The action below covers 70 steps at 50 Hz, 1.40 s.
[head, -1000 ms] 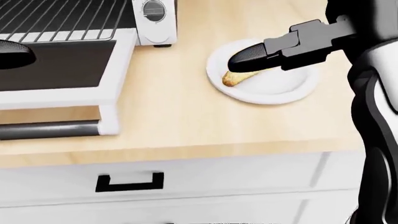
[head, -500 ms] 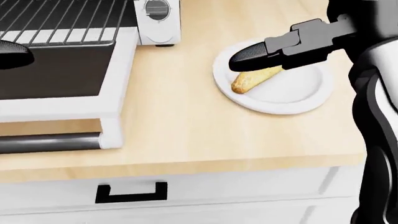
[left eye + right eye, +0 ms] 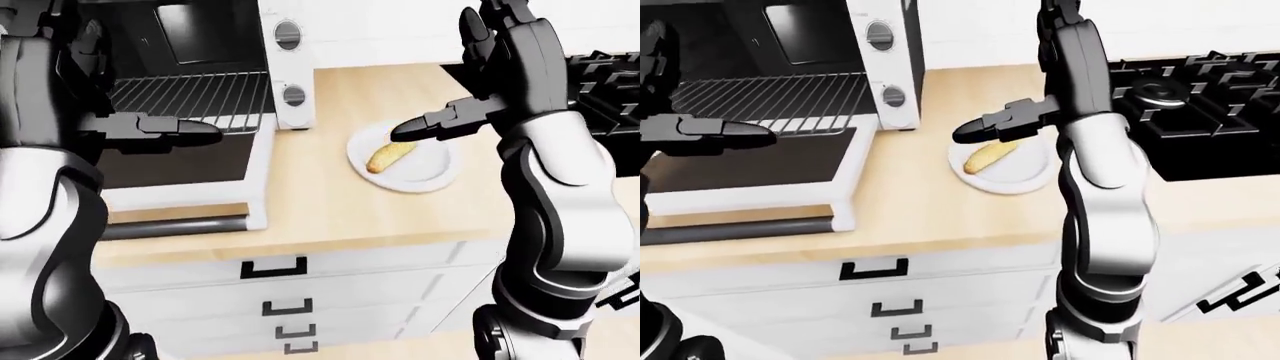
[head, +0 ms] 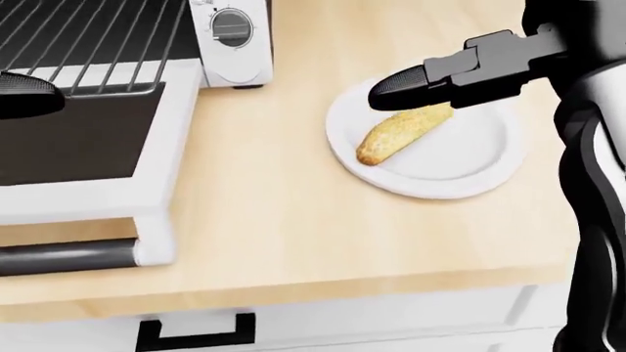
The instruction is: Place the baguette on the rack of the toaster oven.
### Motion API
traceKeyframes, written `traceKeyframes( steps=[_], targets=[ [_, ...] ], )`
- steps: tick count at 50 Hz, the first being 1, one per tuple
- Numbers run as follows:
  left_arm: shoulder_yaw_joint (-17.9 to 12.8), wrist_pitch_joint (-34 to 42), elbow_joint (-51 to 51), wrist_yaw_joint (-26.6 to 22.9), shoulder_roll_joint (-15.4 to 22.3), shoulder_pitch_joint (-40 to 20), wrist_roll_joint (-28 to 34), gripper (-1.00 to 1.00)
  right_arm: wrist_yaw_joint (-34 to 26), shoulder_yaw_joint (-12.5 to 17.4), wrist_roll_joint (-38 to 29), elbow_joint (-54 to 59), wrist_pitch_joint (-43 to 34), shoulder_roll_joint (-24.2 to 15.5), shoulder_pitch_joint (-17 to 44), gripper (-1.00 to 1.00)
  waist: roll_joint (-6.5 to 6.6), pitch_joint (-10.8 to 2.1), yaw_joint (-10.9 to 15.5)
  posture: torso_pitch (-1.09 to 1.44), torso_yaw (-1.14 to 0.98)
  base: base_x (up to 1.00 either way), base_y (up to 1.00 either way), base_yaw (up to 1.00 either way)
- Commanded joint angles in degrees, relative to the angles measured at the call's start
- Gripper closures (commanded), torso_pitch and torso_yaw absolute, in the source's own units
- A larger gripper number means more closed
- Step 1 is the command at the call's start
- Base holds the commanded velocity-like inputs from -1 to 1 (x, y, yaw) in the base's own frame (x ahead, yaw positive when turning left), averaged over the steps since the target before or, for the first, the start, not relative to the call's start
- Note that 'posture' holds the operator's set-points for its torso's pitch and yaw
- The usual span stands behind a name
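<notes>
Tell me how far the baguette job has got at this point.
Done: the toaster oven door is open and the rack exposed. In hand: the right hand hovers over the baguette, fingers not closed round it; the bread lies on its white plate. The left hand waits by the rack. Left: grasp, carry across, place.

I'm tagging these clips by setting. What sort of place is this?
Most likely a simulated home kitchen: a toaster oven on a wooden counter, drawers below, and a black stove.
</notes>
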<state>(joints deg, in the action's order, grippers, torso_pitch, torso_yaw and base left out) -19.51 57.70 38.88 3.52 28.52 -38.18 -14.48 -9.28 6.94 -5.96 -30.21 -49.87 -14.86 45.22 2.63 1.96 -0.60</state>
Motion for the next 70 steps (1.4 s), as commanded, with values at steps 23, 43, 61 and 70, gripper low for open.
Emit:
traceKeyframes(
  steps=[23, 43, 61, 70],
  targets=[
    [-1.3, -1.6, 1.6, 0.0, 1.0, -0.6, 1.0, -1.0, 0.9, -0.1, 0.4, -1.5, 2.3, 0.2, 1.3, -1.0, -2.29, -0.3, 1.6, 0.0, 0.0, 0.0, 0.06, 0.0],
    [-2.3, -0.5, 2.9, -0.1, 1.5, -0.2, 0.5, -1.0, 0.4, -0.1, 0.1, -1.7, 2.8, 0.8, 1.4, -1.0, 2.92, -1.01, -0.4, 0.0, 0.0, 0.0, 0.24, 0.0],
    [-2.3, 0.6, 3.6, 0.1, 1.6, -1.0, 0.3, -1.0, -0.3, 0.3, 0.5, -1.4, -0.1, -2.0, 1.8, -1.0, -4.49, 0.71, 1.4, 0.0, 0.0, 0.0, 0.0, 0.0],
    [-4.3, 3.4, 6.2, -0.1, 3.1, -0.8, -1.3, -1.0, -22.7, -5.2, -16.5, 10.5, 6.0, -11.6, 9.8, -1.0, -1.74, 0.25, 0.4, 0.0, 0.0, 0.0, 0.0, 0.0]
  ],
)
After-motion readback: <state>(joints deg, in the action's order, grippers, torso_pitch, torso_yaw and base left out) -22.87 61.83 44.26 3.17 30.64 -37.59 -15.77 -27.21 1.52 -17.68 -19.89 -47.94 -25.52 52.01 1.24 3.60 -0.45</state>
